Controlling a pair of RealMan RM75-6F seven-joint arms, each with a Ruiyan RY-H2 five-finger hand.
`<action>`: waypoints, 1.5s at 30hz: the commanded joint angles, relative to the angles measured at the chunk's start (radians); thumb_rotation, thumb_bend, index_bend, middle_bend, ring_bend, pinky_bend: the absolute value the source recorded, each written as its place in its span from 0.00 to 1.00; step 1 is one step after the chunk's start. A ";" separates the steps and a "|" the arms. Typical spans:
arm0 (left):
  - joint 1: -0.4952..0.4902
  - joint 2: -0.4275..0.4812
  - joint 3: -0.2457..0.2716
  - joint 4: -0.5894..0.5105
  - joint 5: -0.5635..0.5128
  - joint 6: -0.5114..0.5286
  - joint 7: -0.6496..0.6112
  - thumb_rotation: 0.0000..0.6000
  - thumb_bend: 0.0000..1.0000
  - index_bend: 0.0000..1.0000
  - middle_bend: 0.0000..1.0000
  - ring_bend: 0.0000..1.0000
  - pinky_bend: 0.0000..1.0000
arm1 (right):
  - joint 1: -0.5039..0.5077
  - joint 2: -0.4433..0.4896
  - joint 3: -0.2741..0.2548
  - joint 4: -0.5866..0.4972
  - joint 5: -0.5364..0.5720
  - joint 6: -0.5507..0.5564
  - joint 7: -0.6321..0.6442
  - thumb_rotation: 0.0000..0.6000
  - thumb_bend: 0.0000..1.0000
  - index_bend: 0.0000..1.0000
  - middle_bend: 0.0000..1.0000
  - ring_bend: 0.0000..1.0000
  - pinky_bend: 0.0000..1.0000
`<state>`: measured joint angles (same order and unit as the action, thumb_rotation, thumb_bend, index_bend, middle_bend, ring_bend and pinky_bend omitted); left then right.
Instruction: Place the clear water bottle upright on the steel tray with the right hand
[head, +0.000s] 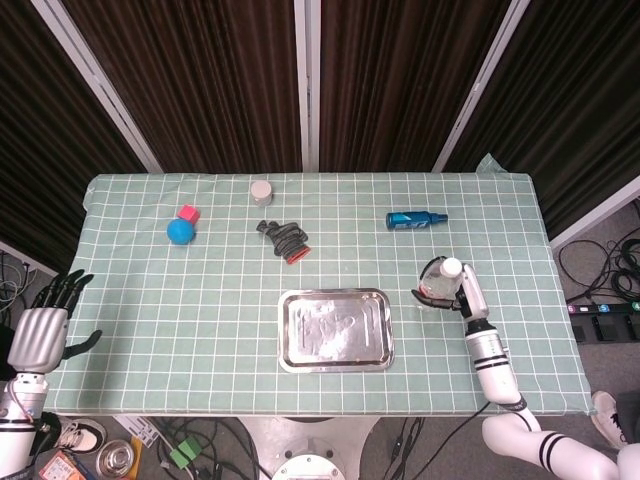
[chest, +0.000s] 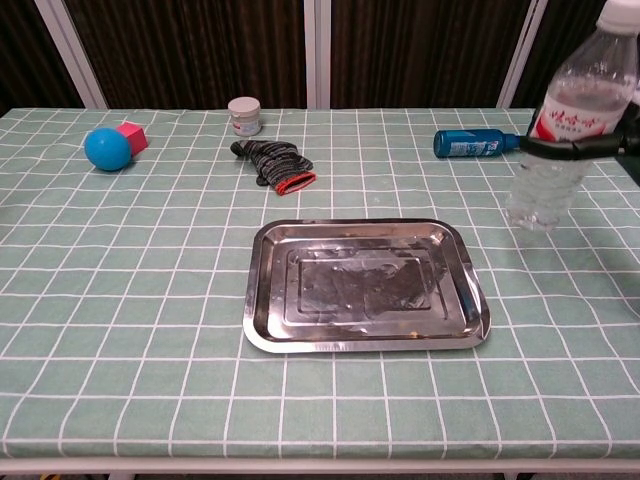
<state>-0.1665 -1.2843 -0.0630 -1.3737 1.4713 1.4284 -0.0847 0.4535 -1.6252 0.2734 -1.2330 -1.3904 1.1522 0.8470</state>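
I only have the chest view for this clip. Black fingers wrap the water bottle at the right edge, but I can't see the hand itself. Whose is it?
Observer: In the head view it is the right hand, reaching in from the table's near right side, and it grips the water bottle.
Reviewer: Is the bottle over the tray yet?
Observer: No. From above it sits to the right of the steel tray, with bare tablecloth between them.
Reviewer: And the other hand? My view shows nothing of it.
Observer: The left hand is off the table's left edge, fingers spread, holding nothing.
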 joint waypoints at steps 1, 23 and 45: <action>-0.002 -0.004 0.002 -0.004 0.003 -0.004 0.005 1.00 0.23 0.16 0.18 0.09 0.19 | 0.034 0.117 0.091 -0.226 -0.035 0.076 -0.091 1.00 0.21 0.78 0.66 0.49 0.58; -0.007 -0.003 -0.004 -0.026 0.002 -0.001 0.017 1.00 0.23 0.16 0.18 0.09 0.19 | 0.028 0.210 0.121 -0.464 -0.075 0.136 -0.143 1.00 0.22 0.79 0.65 0.49 0.58; 0.000 0.001 0.000 -0.021 0.001 0.002 0.009 1.00 0.23 0.16 0.18 0.09 0.19 | -0.008 0.124 -0.007 -0.209 0.033 -0.017 -0.032 1.00 0.22 0.79 0.65 0.49 0.58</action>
<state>-0.1668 -1.2838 -0.0626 -1.3946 1.4728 1.4305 -0.0753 0.4494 -1.5214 0.2648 -1.3320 -1.3099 1.0956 0.8115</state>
